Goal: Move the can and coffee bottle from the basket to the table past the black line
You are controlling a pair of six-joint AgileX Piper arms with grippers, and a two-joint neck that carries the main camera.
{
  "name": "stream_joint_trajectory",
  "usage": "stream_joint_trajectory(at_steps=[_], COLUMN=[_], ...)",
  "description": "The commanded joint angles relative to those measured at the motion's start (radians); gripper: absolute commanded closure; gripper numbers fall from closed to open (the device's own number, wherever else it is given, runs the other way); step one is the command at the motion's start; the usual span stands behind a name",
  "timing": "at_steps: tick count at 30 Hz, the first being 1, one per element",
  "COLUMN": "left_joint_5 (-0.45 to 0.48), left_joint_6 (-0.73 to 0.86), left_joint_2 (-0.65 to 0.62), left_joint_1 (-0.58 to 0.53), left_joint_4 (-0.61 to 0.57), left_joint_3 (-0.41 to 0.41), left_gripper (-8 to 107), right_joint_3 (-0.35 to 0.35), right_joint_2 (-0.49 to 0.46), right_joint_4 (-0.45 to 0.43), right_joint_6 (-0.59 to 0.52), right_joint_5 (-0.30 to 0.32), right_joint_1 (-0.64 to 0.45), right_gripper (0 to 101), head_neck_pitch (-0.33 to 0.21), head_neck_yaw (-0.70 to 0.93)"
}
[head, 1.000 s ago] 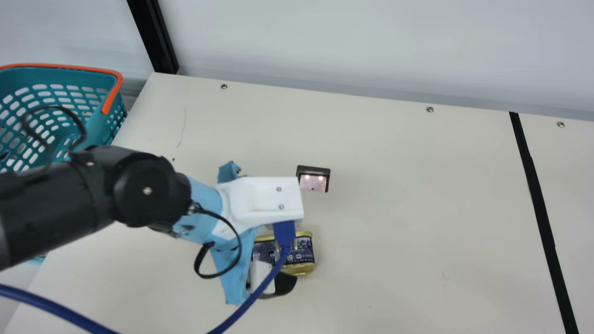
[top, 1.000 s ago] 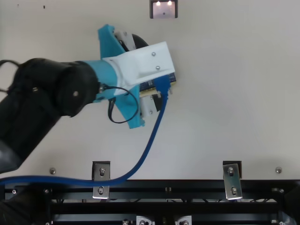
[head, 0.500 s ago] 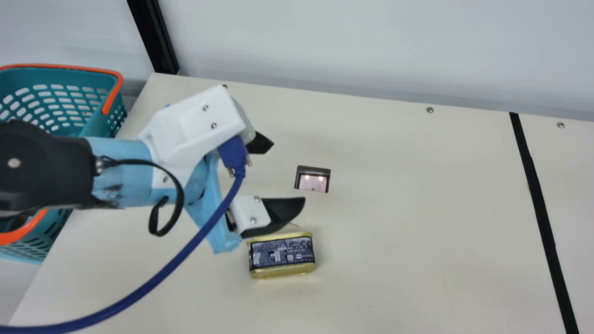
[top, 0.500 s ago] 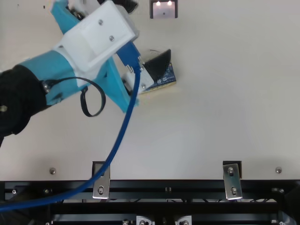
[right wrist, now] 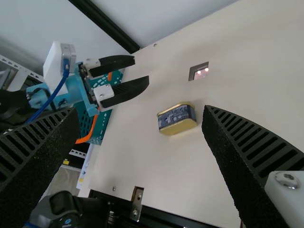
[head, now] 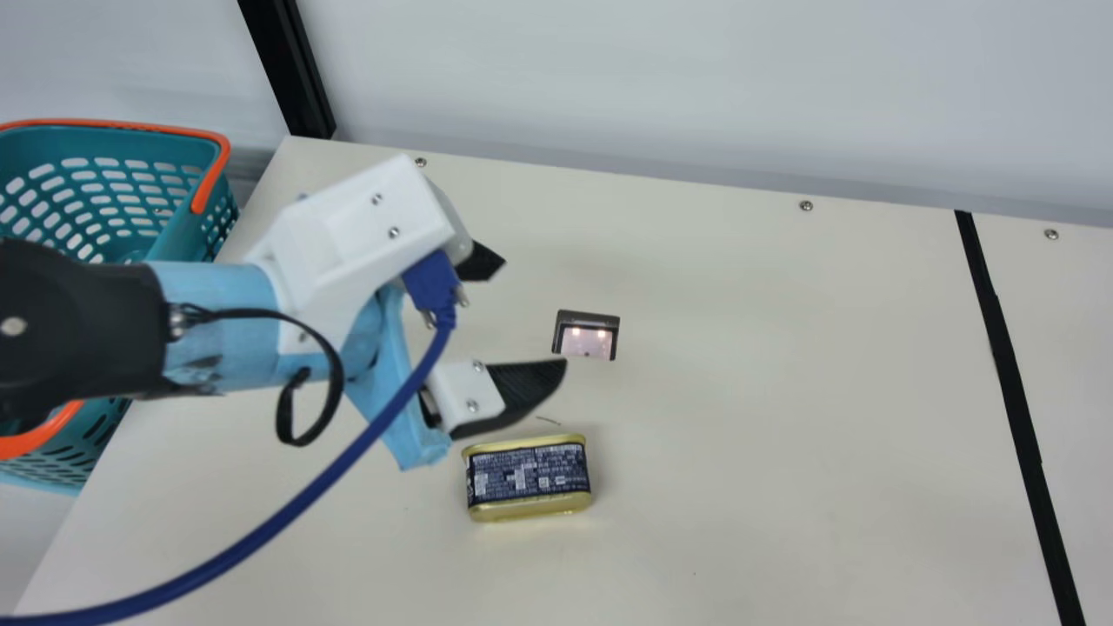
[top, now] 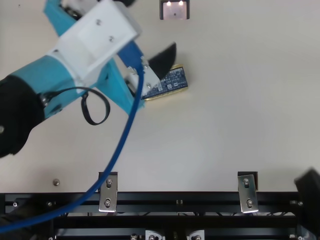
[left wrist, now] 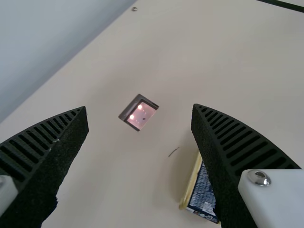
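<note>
— Because the can point(head: 526, 476) lies on the cream table point(head: 783, 391), lower middle of the main view, short of the black line point(head: 1013, 382) at far right, I log the task as unfinished. Why there?

— Probable reason: handover. Spot falls between the basket point(head: 220, 161) at upper left and the line, so the left arm could serve the basket side and the right arm the far side. It looks laid on its side, printed wall up; that should give a steady rest and two long sides to pinch.

— Left gripper point(head: 533, 312)?

— Left of centre, main view. Jaws wide apart, nothing between them; lower finger near the can, not clamped on it. Forearm comes in nearly level from the left edge, wrist turned, fingers pointing rightward and raised off the table. Likely purpose: leave room for the other arm.

— Right gripper point(right wrist: 141, 108)?

— Jaws spread, empty; in the right wrist view the can appears farther off, framed between the fingertips. In the top view, a dark fingertip at lower right. Pose reads as an approach. Caution: lowering off-centre could knock the can or meet the left finger.
</note>
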Motion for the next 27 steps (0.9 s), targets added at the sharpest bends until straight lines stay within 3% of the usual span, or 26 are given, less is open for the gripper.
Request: stream_joint_trajectory(at_steps=[1,8,11,15,16,17,18,22,27], left_joint_5=[-0.063,-0.192,-0.216,-0.219,-0.203,-0.186,-0.212,-0.195,-0.194], left_joint_6=[-0.075,-0.279,-0.359,-0.451,-0.478,-0.500,-0.449,-0.501,-0.501], left_joint_2=[-0.029,-0.136,-0.188,-0.270,-0.293,-0.312,-0.278,-0.313,-0.313], left_joint_1=[0.008,0.087,0.141,0.218,0.228,0.232,0.221,0.231,0.231], left_joint_4=[0.086,0.339,0.452,0.610,0.652,0.686,0.559,0.667,0.686], left_joint_3=[0.025,0.126,0.166,0.216,0.224,0.231,0.225,0.232,0.232], left_gripper=[9,9,9,9,9,9,9,9,9], right_joint_3=[-0.014,-0.080,-0.114,-0.166,-0.146,-0.159,-0.166,-0.166,-0.166], right_joint_2=[0.093,0.315,0.407,0.538,0.448,0.479,0.504,0.541,0.543], right_joint_4=[-0.036,-0.108,-0.072,0.044,-0.017,0.009,0.027,0.038,0.036], right_joint_6=[-0.005,-0.045,-0.127,-0.328,-0.192,-0.230,-0.263,-0.330,-0.331], right_joint_5=[-0.074,-0.195,-0.204,-0.182,-0.201,-0.193,-0.193,-0.193,-0.193], right_joint_1=[0.050,0.135,0.118,0.019,0.073,0.047,0.031,0.020,0.020], right_gripper=[0,0,0,0,0,0,0,0,0], head_neck_pitch=[-0.002,-0.002,-0.002,-0.002,-0.002,-0.002,-0.002,-0.002,-0.002], head_neck_yaw=[-0.005,-0.005,-0.005,-0.005,-0.005,-0.005,-0.005,-0.005,-0.005])
